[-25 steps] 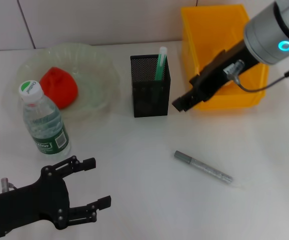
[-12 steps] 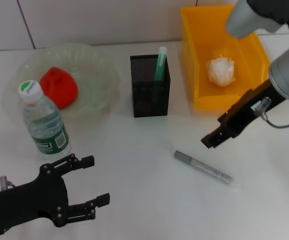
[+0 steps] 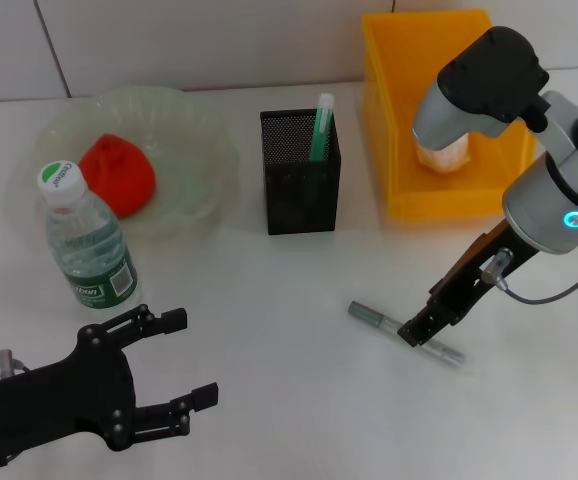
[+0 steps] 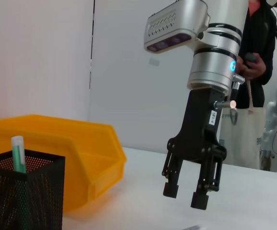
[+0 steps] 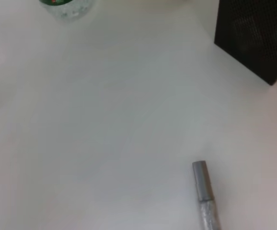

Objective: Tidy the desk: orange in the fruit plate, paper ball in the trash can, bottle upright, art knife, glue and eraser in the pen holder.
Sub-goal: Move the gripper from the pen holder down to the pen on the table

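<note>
Silver art knife [image 3: 406, 334] on desk, right claw [image 4: 186, 194] parted above it, left claw [image 3: 189, 375] spread, idle.

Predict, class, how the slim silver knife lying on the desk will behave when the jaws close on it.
The knife lies flat on the desk, so it offers little height to grip and may slip. Its slim, rounded-looking body could roll if nudged sideways. It looks stiff and probably light. The right gripper hangs open just above it.

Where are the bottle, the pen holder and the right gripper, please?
bottle [image 3: 89, 250], head view, on its label.
pen holder [image 3: 300, 185], head view, on its front mesh wall.
right gripper [image 4: 185, 195], left wrist view, between its fingertips.
</note>
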Controlling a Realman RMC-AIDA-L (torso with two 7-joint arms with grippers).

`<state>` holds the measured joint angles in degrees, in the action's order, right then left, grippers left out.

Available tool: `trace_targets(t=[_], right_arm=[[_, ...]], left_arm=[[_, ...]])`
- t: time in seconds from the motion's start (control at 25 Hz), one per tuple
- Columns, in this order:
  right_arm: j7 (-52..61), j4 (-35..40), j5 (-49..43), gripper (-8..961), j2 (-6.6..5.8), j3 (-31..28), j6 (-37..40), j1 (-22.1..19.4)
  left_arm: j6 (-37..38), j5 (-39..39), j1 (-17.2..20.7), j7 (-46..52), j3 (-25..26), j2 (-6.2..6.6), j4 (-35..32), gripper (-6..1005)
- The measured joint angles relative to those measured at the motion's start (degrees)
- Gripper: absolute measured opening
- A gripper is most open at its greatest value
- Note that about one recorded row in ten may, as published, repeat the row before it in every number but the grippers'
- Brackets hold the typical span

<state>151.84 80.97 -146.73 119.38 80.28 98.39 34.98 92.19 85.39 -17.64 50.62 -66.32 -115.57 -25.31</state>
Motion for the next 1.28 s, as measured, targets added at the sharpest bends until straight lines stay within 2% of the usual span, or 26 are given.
trace_targets(t=[0.96, 1.28], right_arm=[[-0.4, -7.3, -2.8, 701, -0.03, 3.7, -5.9, 2.0], [-0.4, -8.3, -2.9, 702, -0.06, 6.8, -6.6, 2.7]], left_arm=[[0.1, 0.1, -0.2, -0.1, -0.7, -0.01, 0.0, 875], [0.0, 0.6, -0.4, -0.1, -0.5, -0.01, 0.0, 875]])
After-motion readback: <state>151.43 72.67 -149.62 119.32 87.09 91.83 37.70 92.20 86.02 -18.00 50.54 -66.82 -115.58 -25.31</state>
